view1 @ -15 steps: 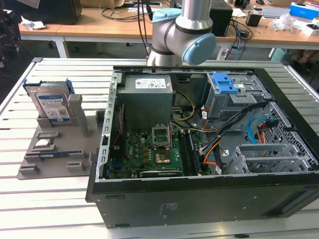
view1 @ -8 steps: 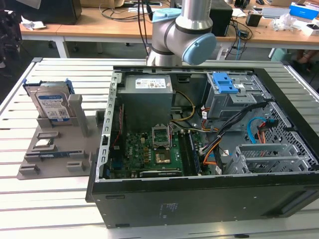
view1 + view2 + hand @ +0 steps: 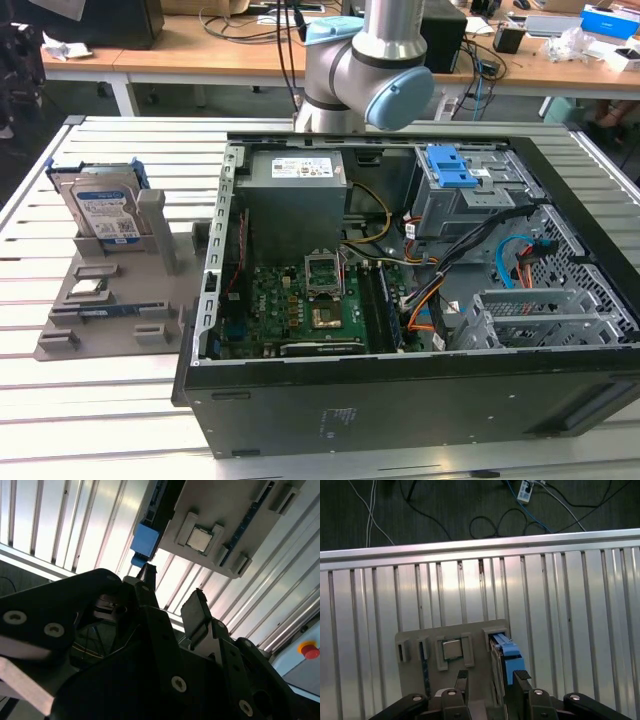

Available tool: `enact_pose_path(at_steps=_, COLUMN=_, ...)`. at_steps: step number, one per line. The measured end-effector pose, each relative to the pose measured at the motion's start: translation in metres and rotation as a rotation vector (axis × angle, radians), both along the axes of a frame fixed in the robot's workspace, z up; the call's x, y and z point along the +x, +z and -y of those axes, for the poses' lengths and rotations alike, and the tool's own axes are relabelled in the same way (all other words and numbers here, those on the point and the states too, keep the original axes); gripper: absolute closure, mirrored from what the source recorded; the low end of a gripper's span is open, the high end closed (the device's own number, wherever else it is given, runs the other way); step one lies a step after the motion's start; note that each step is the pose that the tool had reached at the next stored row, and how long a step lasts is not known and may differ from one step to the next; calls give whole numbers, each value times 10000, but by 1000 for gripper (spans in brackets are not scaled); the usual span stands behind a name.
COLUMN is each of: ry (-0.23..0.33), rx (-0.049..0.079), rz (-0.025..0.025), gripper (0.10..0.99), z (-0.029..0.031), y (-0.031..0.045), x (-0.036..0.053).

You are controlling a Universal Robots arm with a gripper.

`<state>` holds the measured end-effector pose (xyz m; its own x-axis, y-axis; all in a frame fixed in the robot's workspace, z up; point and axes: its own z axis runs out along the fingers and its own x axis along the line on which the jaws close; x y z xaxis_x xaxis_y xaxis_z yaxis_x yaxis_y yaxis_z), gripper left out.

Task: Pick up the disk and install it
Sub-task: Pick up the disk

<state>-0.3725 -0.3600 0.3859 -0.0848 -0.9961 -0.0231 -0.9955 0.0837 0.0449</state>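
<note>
The disk [image 3: 105,212] is a silver drive with a blue-and-white label and a blue carrier frame. It stands on edge in a grey holder [image 3: 110,300] at the exterior view's left. In the first wrist view my gripper [image 3: 491,680] hangs open above the holder [image 3: 415,635], and the disk's blue frame [image 3: 507,655] lies below the gap, apart from both fingers. The second wrist view shows the open gripper [image 3: 172,592] with the disk's blue corner [image 3: 145,540] beyond one fingertip [image 3: 148,572]. Nothing is held.
An open computer case [image 3: 400,420] lies on the slatted metal table [image 3: 100,420], with a grey drive cage and blue latch [image 3: 455,170] at its far side. The holder also carries a processor chip [image 3: 451,650] and a memory stick [image 3: 105,312]. The arm's base [image 3: 365,70] stands behind the case.
</note>
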Motion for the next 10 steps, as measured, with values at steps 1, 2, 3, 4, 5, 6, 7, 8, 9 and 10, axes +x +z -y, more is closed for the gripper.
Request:
enact_pose_path(at_steps=1, ry=-1, rx=1, rz=0, gripper=604, z=0, y=-7, x=0)
enact_pose_path(at_steps=2, ry=-1, rx=1, rz=1, gripper=604, z=0, y=-12, x=0)
enact_pose_path(at_steps=3, ry=-1, rx=1, rz=0, gripper=604, z=0, y=-19, x=0)
enact_pose_path(at_steps=4, ry=-1, rx=1, rz=1, gripper=604, z=0, y=-24, x=0)
enact_pose_path(at_steps=5, ry=0, rx=1, rz=1, gripper=604, z=0, y=-28, x=0)
enact_pose_path(at_steps=6, ry=-1, rx=1, rz=1, gripper=604, z=0, y=-34, x=0)
enact_pose_path(at_steps=7, ry=-1, rx=1, rz=1, gripper=604, z=0, y=-37, x=0)
enact_pose_path(at_steps=8, ry=0, rx=1, rz=0, gripper=604, z=0, y=-42, x=0)
enact_pose_path(at_steps=9, ry=0, rx=0, rz=0, gripper=604, z=0, y=-46, x=0)
enact_pose_path(at_steps=10, ry=0, rx=1, rz=1, gripper=604, z=0, y=-49, x=0)
